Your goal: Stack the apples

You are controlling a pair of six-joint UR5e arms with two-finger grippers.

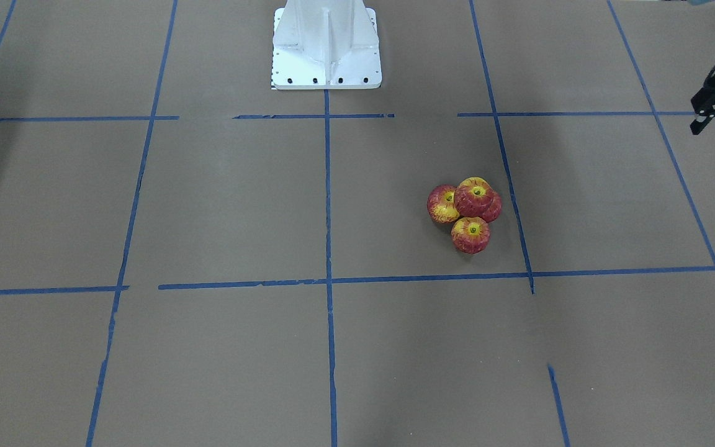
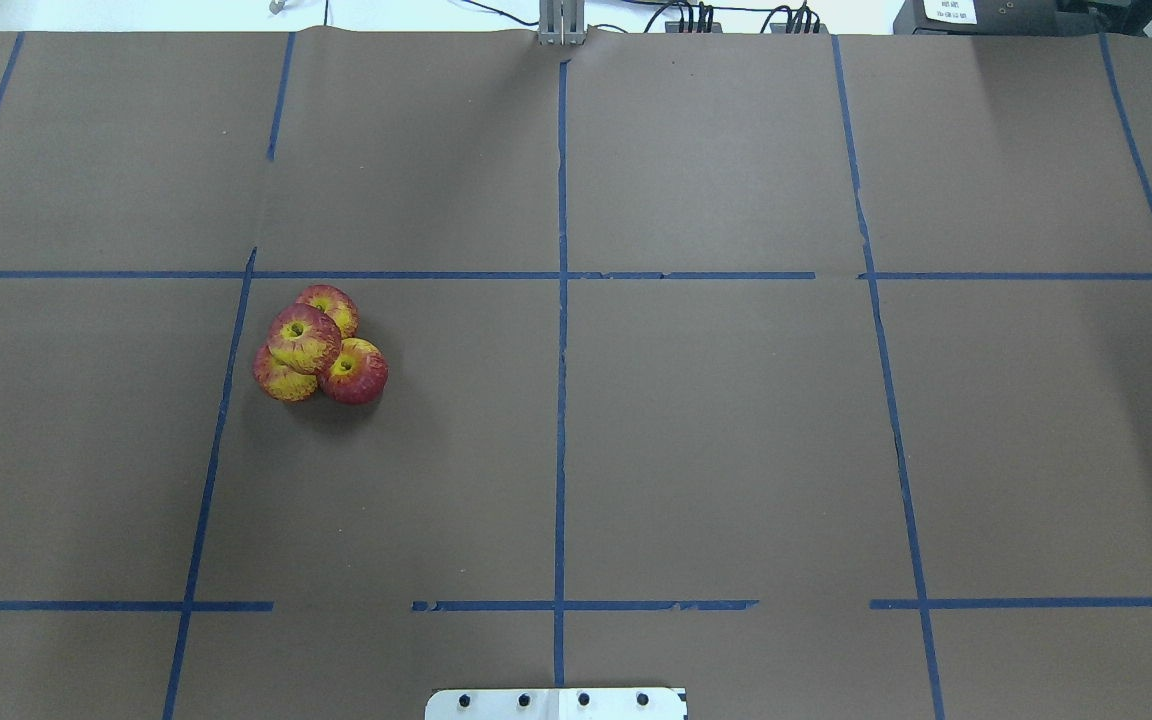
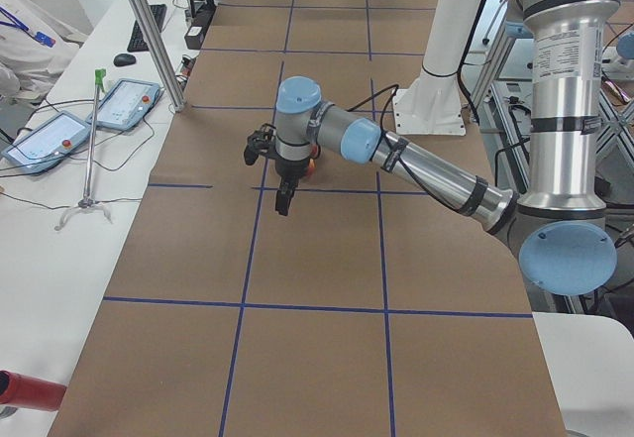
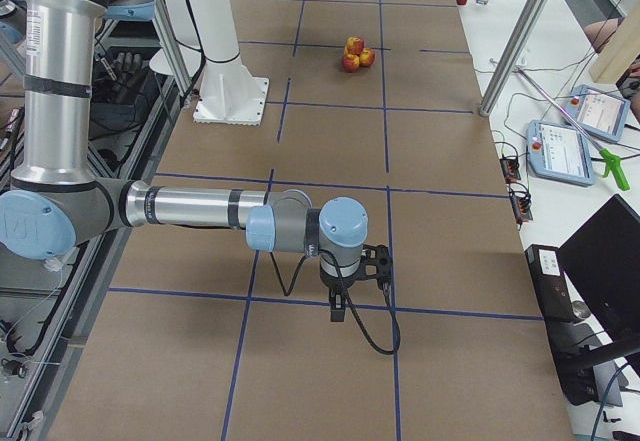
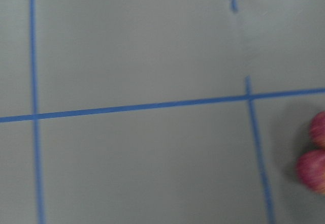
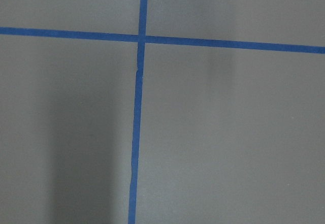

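Note:
Four red-and-yellow apples sit in a tight cluster on the brown table. One apple rests on top of the other three; the pile also shows in the overhead view. My left gripper hangs apart from the pile at the front-facing view's right edge, cut by the frame; it is open. It also shows in the left view. My right gripper hovers far from the apples; it is open. Two blurred apples show at the left wrist view's right edge.
The white robot base stands at the table's robot side. Blue tape lines divide the brown table into squares. Beyond the table edge stand teach pendants and a metal post.

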